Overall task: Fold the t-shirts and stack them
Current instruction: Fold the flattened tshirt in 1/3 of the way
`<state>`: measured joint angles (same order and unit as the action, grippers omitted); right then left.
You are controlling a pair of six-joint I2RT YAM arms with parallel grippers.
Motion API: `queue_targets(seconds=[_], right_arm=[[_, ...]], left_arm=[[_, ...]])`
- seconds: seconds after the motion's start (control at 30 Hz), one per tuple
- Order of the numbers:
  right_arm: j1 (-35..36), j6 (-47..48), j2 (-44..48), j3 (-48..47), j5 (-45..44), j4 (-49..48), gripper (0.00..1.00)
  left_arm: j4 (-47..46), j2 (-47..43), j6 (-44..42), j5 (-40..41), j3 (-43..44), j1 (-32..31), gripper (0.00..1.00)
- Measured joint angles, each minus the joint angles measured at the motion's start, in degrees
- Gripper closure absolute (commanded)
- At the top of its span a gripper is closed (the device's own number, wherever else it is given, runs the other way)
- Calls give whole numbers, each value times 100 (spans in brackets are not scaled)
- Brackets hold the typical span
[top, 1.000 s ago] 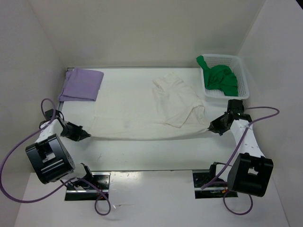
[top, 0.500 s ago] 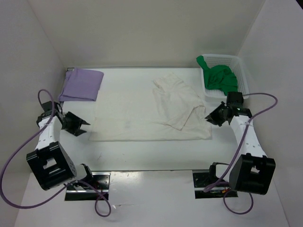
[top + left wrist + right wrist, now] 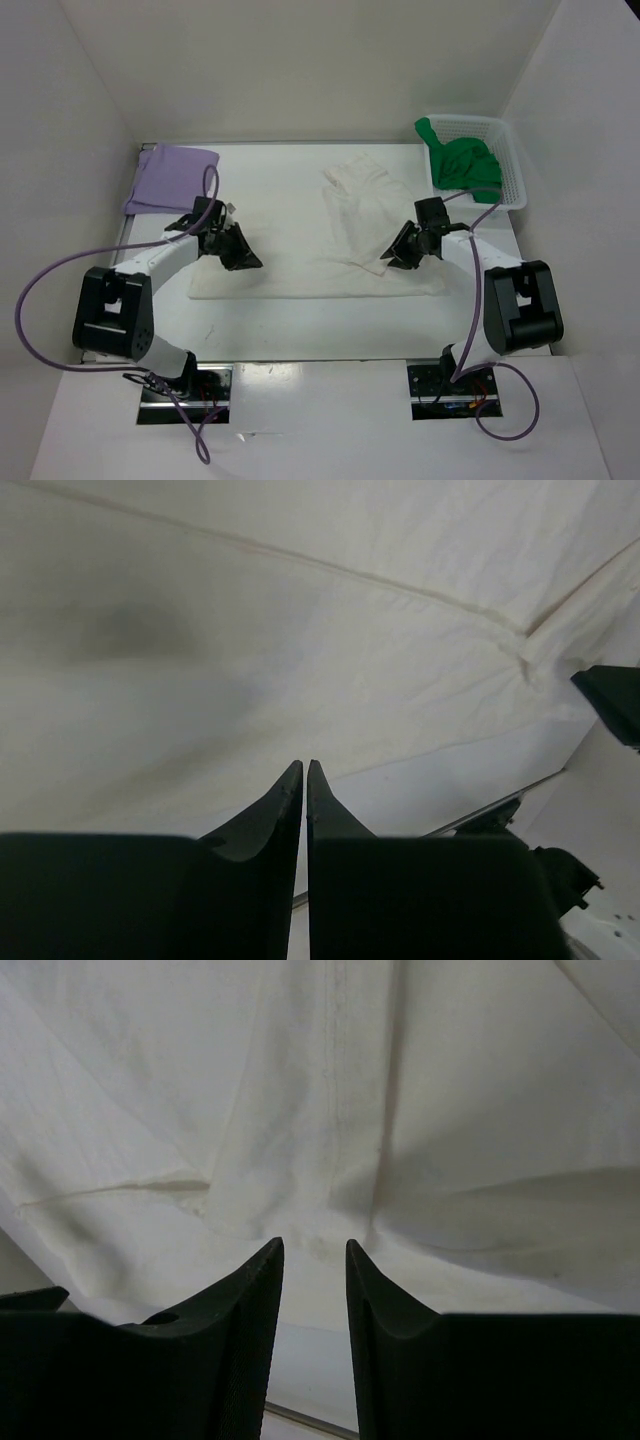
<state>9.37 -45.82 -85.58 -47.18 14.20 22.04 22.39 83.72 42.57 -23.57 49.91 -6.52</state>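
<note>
The cream white t-shirt [image 3: 290, 245] lies spread out in the middle of the counter [image 3: 300, 325]. Its right part is bunched up and lies over the flat part. The lavender purple t-shirt [image 3: 170, 180] sits folded at the far left corner of the counter. The bright green t-shirt [image 3: 465, 165] is in a heap in the white basket [image 3: 512, 165] at the far right corner, and a bit of it hangs over the basket's far left edge.

The left gripper [image 3: 243, 258] is over the left part of the cream shirt. Its two fingers are pressed almost together, with only a thin line between them, and they hold nothing. The right gripper [image 3: 393, 255] is over the right part of the same shirt, by the bunched cloth. Its fingers are a little way apart, and nothing is between them. The left gripper is a little above the cloth, not touching it; the right one is lower, but it is hard to tell if it touches the cloth.
</note>
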Motion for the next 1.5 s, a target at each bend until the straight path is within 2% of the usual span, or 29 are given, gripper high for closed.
queue_targets(seconds=[0.17, 0.37, 0.63, 0.7, 0.83, 0.9, 0.93, 1.03, 1.27, 1.47, 1.5], right_arm=[[136, -87, 0, 190, -111, -87, 64], [426, -260, -15, 262, -177, -142, 64], [463, -400, -33, 382, -238, -153, 64], [463, -420, -59, 389, -247, -157, 72], [463, -450, -118, 424, -258, -192, 78], [463, -442, -216, 424, -249, -227, 85], [463, -437, -284, 422, -238, -243, 93], [463, -448, -404, 382, -186, -258, 100], [481, -382, -481, -380, -310, -149, 100], [570, -308, -1294, -1480, -374, -170, 100], [614, -297, -1447, -1633, -376, -166, 97]], left_arm=[[-188, 317, 13, 55, 0, -422, 89], [-356, 398, 11, 229, -2, -413, 88], [-361, 444, 9, 271, -4, -413, 88], [-363, 448, 9, 271, -4, -413, 88], [-363, 463, 9, 271, -4, -372, 88], [-363, 463, 11, 271, -7, -330, 88], [-363, 463, 9, 271, -11, -304, 88], [-367, 463, 9, 271, -42, -227, 88], [-341, 452, -15, 273, -129, 17, 88], [-306, 376, -15, 273, -138, 149, 88], [-304, 354, -15, 271, -140, 149, 88]])
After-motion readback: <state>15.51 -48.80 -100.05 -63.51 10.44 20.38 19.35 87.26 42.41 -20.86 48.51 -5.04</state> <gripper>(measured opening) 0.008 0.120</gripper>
